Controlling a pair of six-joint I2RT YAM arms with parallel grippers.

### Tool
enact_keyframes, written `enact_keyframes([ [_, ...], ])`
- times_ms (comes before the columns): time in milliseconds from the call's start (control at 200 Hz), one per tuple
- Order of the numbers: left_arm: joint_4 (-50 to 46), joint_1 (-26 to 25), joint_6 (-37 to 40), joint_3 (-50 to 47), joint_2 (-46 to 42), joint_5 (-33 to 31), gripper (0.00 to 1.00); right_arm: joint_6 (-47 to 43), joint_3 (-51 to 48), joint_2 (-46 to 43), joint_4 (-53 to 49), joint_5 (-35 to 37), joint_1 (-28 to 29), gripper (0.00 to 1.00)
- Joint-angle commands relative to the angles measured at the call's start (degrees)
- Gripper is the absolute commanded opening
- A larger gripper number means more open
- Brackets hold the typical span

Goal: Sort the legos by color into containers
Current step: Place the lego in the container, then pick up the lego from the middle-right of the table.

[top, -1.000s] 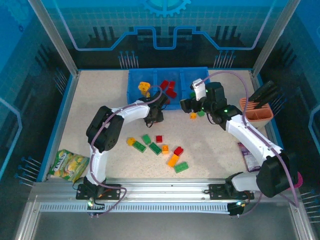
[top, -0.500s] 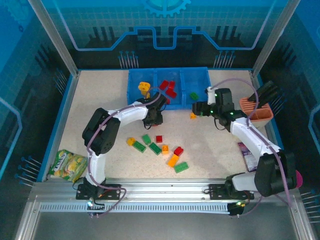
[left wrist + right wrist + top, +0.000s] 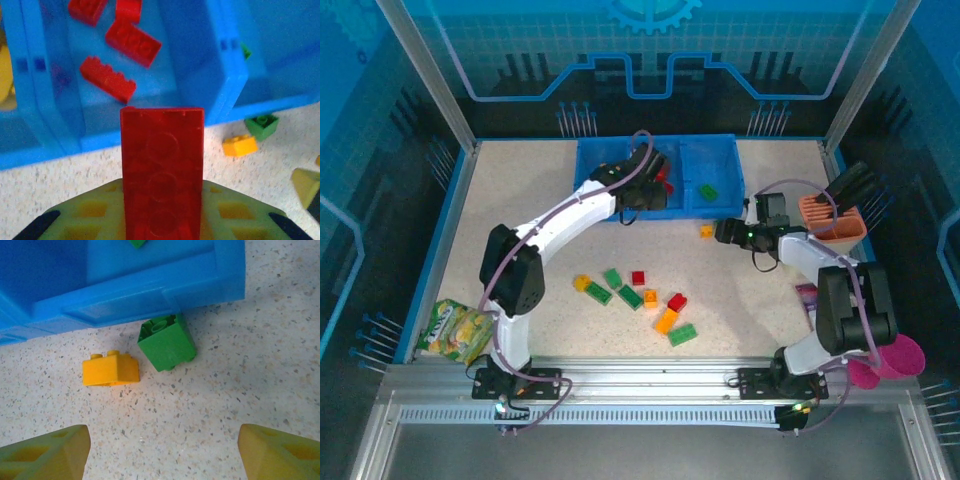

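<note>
Your left gripper (image 3: 638, 200) is clamped tight on a long red lego (image 3: 161, 180), over the near wall of the blue tray (image 3: 220, 95), at its middle container. Your right gripper (image 3: 162, 452) stands wide apart, empty, over the table. A green lego (image 3: 166, 342) and a yellow lego (image 3: 111, 369) lie just beyond it.

The left arm (image 3: 582, 205) reaches over the blue tray (image 3: 720, 147) (red bricks (image 3: 665, 180) at its tip); the right arm (image 3: 800, 245) lies low near an orange brick (image 3: 706, 231) on the counter (image 3: 520, 200).
</note>
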Motion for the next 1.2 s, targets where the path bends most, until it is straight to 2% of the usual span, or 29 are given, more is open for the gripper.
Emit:
enact_keyframes([
  [0, 0.0, 2.4, 4.1, 5.0, 5.2, 0.4, 0.20, -1.6, 2.0, 1.9, 2.2, -0.8, -0.5, 0.79],
  [180, -2.3, 5.3, 5.6, 17.7, 14.7, 0.9, 0.23, -1.6, 4.3, 4.0, 1.0, -0.4, -0.6, 0.79],
  [335, -4.7, 6.5, 6.0, 25.8, 20.8, 1.5, 0.34, -1.6, 7.5, 6.1, -2.8, 1.6, -0.3, 0.78],
  [485, -3.9, 7.1, 5.2, 27.0, 22.5, 2.7, 0.44, -1.8, 9.7, 8.2, -4.8, 2.5, 0.4, 0.78],
  [695, -3.1, 7.1, 5.0, 26.8, 21.4, 4.8, 0.59, -1.9, 13.6, 11.5, -8.0, 5.0, 1.4, 0.72],
  [1066, -0.5, 6.9, 4.7, 23.0, 11.9, 9.9, 0.64, -2.3, 20.5, 17.9, -13.7, 9.7, 5.2, 0.72],
  [1196, 1.4, 6.9, 4.3, 18.0, 7.4, 11.4, 0.65, -1.7, 21.2, 19.5, -14.4, 12.4, 6.4, 0.72],
])
